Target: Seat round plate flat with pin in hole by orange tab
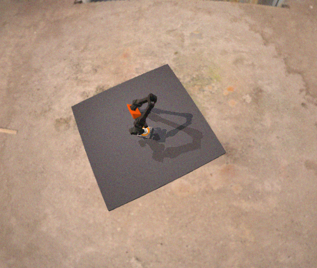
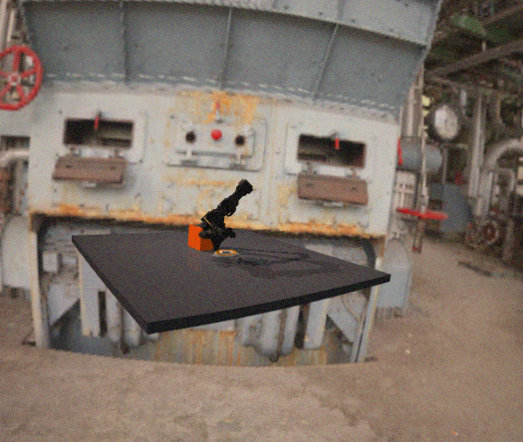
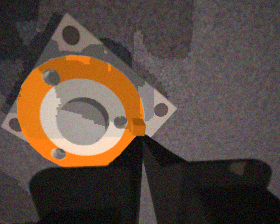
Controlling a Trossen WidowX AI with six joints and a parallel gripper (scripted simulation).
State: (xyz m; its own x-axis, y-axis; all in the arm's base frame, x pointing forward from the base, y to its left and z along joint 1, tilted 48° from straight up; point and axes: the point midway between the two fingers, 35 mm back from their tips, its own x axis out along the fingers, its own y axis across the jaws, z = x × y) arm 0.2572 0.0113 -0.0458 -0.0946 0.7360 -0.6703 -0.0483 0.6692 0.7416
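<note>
The round plate [image 1: 147, 132] [image 2: 235, 254] [image 3: 30, 110] has an orange outer ring and a pale inner ring. It sits around the grey post [image 3: 78, 131] on the square pale base [image 3: 170, 108]. The orange tab [image 3: 138, 127] is at the plate's right edge in the wrist view, with the hole [image 3: 120, 122] just left of it. No pin can be made out in that hole, and whether the plate is flat or tilted is unclear. My gripper [image 3: 141, 139] [image 2: 216, 247] is shut and empty. Its tips are right beside the tab's lower edge; contact cannot be told.
An orange block [image 1: 135, 113] [image 2: 200, 238] stands near the arm's foot. The arm [image 1: 148, 109] [image 2: 227, 205] arches beside it. All stand on a dark square table top [image 1: 109, 181] [image 2: 165, 304], and arm shadows fall to the right.
</note>
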